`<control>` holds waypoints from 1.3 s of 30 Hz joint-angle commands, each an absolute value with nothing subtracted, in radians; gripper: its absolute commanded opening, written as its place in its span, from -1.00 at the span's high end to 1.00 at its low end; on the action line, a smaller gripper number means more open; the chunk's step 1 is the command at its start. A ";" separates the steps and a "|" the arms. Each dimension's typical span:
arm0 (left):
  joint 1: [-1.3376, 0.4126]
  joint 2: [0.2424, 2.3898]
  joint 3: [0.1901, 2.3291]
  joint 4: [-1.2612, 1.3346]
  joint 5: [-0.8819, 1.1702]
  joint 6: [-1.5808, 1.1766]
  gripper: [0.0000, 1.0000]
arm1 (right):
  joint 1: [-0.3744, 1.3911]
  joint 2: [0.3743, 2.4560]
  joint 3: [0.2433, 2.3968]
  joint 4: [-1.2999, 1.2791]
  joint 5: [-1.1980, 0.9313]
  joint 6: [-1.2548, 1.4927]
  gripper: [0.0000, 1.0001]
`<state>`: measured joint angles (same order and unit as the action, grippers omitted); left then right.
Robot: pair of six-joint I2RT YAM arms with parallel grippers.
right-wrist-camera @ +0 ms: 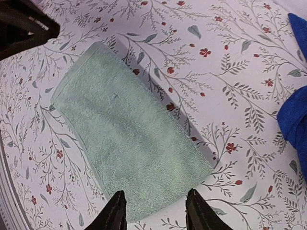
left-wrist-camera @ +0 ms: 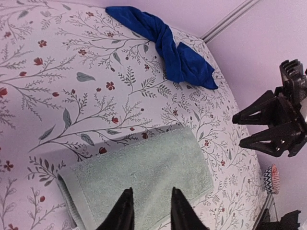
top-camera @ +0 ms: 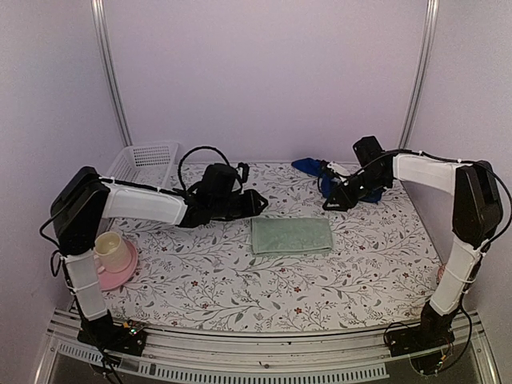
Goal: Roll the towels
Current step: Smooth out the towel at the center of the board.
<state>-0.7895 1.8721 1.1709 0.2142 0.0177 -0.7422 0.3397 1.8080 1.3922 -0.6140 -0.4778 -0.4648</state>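
Note:
The pale sage-green towel (top-camera: 292, 236) lies folded flat as a rectangle in the middle of the table, also seen in the left wrist view (left-wrist-camera: 144, 167) and the right wrist view (right-wrist-camera: 129, 129). The royal-blue towel (top-camera: 314, 167) is bunched up at the back right (left-wrist-camera: 172, 52) (right-wrist-camera: 293, 110). My left gripper (top-camera: 261, 204) hovers just off the green towel's left end, open, nothing between its fingers (left-wrist-camera: 151, 192). My right gripper (top-camera: 330, 203) hangs above the towel's right end, open and empty (right-wrist-camera: 156, 194). Neither touches the cloth.
A white slotted basket (top-camera: 144, 160) stands at the back left. A pale cup on a pink plate (top-camera: 114, 256) sits by the left arm's base. A small patterned object (left-wrist-camera: 272, 178) lies near the table's right edge. Walls close in on three sides.

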 commanded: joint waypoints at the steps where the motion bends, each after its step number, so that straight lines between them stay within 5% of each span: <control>1: -0.755 2.009 1.210 0.214 0.124 -0.691 0.61 | 0.340 1.869 1.367 -0.685 -0.640 -0.472 0.24; 6: -0.740 2.062 1.209 0.224 0.138 -0.690 0.82 | 0.341 1.895 1.358 -0.748 -0.736 -0.507 0.41; 28: -0.694 2.184 1.241 0.155 0.052 -0.665 0.82 | 0.349 2.082 1.308 -0.821 -0.684 -0.488 0.40; 33: -0.685 2.145 1.234 0.146 -0.004 -0.655 0.66 | 0.346 2.071 1.321 -0.841 -0.679 -0.499 0.32; 39: -0.681 2.046 1.223 0.167 -0.024 -0.637 0.00 | 0.345 1.973 1.360 -0.884 -0.749 -0.563 0.15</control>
<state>-0.7055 2.1189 1.2339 0.1986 0.0341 -0.6575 0.3458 2.0518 1.3346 -0.8215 -0.7284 -0.5182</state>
